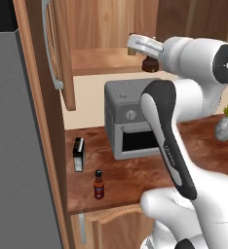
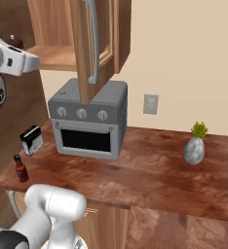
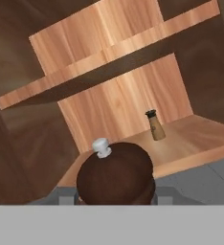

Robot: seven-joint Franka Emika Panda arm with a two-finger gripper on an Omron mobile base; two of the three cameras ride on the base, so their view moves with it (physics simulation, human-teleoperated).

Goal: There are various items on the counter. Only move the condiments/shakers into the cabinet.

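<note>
- Claw (image 3: 116, 198) pinches the pepper mill (image 3: 116, 174), one dark finger tip on each side of its round body; in the left base view the mill (image 1: 150, 63) hangs under the hand at the cabinet's open front.
- Mill is dark brown, bulbous and smooth, with a small pale knob on top; it sits upright in the grip, probably so it can be set down standing.
- Cabinet shelf (image 3: 190, 134) is light wood with visible grain, flat, bare ahead of the mill; the arm seems lined up to put it there.
- Tan shaker (image 3: 155, 125) already stands upright on that shelf near the back wall: slim, tapered, dark cap. One condiment looks done.
- Red sauce bottle (image 1: 99, 185) is on the desk (image 1: 135, 177) near its front edge: small, glossy, black cap, upright. Looks like the last one to go up.
- Black-and-white box (image 1: 78, 154) stands just behind the bottle, rectangular, hard-edged; not a condiment, so it should stay.
- Cabinet door (image 2: 89, 48) is swung open, reddish-brown wood with a long grey handle, leaving the shelf reachable.
- Grey toaster oven (image 2: 89, 124) sits below the cabinet, boxy, matte, three knobs; it limits room under the arm.
</note>
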